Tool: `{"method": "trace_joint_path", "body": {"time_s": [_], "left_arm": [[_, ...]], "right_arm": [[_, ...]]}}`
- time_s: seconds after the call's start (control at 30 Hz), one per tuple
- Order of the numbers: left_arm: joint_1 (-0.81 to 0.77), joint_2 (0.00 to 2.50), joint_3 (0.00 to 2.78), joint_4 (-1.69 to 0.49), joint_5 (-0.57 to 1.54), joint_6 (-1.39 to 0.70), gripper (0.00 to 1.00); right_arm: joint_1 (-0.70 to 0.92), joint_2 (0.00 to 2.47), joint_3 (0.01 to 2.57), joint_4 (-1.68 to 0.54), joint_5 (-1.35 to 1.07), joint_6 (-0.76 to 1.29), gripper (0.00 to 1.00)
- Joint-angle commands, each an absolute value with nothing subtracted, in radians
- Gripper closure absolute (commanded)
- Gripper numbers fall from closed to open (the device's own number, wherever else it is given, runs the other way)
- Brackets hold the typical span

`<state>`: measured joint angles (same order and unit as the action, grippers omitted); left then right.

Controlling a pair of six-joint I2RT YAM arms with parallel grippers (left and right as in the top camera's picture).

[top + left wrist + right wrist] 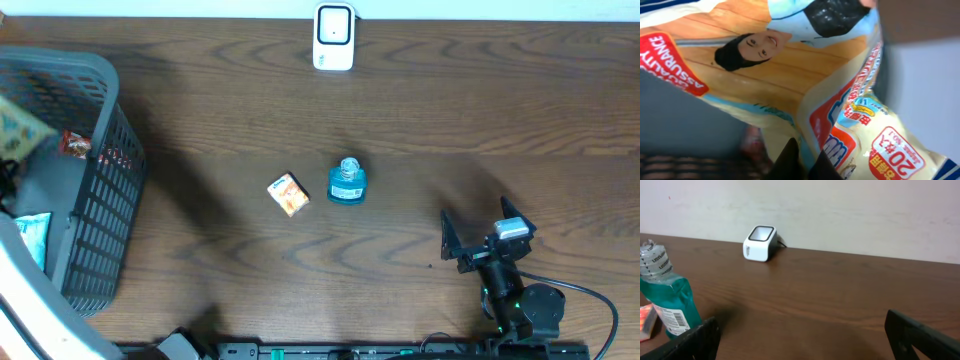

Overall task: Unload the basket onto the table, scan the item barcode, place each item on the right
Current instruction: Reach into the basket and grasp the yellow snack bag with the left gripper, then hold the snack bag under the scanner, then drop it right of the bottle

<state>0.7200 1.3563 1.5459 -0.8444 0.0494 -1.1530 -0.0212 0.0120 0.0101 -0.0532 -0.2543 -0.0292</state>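
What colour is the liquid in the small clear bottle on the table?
Teal blue-green; the clear plastic bottle shows best in the right wrist view.

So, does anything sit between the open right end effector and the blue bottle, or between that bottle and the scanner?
Nothing visible. Bare table lies between the right end effector and the blue bottle, and between bottle and scanner.

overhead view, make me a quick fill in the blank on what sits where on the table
In the overhead view, the small orange box lies just ___ of the bottle. The grey ___ stands at the left end of the table. The right gripper has its jaws ___.
Missing words: left; basket; open.
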Motion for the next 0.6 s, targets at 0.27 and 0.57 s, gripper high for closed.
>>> {"method": "trace_joint_path", "body": {"time_s": [0.27, 0.57], "left_arm": [[0.52, 1.136, 1.559, -0.582, 0.624, -0.979, 0.93], [-0.001, 1.201, 1.559, -0.427, 0.581, -0.822, 0.93]], "right_arm": [[-0.013, 0.007, 0.006, -0.053, -0.253, -0.012, 0.01], [-0.013, 0.007, 0.006, -0.053, -0.253, -0.012, 0.01]]}}
